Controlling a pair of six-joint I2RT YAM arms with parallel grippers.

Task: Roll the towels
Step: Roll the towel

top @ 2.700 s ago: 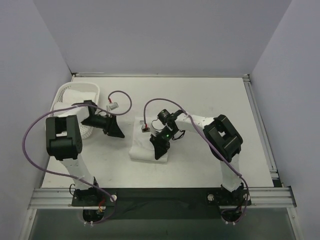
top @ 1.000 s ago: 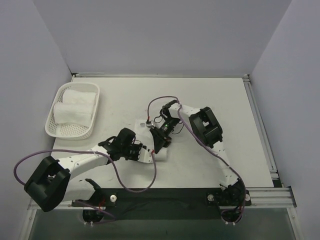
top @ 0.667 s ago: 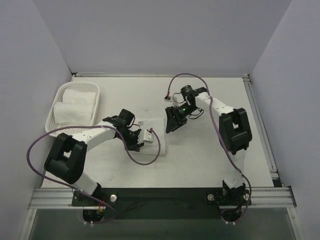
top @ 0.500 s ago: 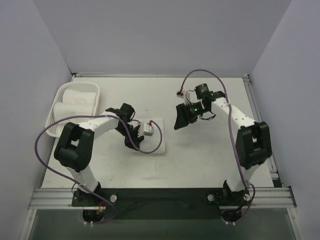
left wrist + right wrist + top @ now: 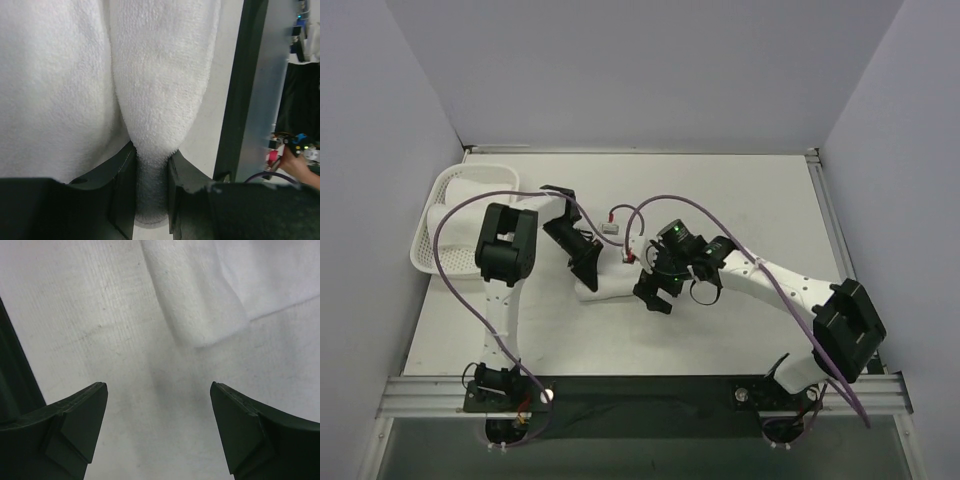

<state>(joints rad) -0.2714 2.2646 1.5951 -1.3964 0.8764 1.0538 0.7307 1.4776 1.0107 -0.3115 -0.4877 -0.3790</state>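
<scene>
A white towel [image 5: 610, 283] lies bunched in a short thick roll at the middle of the table. My left gripper [image 5: 586, 268] is at its left end, shut on a fold of towel [image 5: 160, 75] that fills the gap between the black fingers [image 5: 122, 185]. My right gripper [image 5: 654, 293] sits at the roll's right end, open. In the right wrist view its jaws stand wide apart over bare table, with a towel corner [image 5: 200, 305] just ahead of them and nothing between them.
A white mesh basket [image 5: 428, 250] stands at the left edge, holding rolled white towels [image 5: 455, 192] partly hidden by my left arm. Purple cables loop over both arms. The black front rail [image 5: 640, 392] runs along the near edge.
The right arm swung down from the back right to the towel's right end and its jaws spread wider. The left arm shifted, and its jaws closed on the towel. The towel went from flat to bunched.
</scene>
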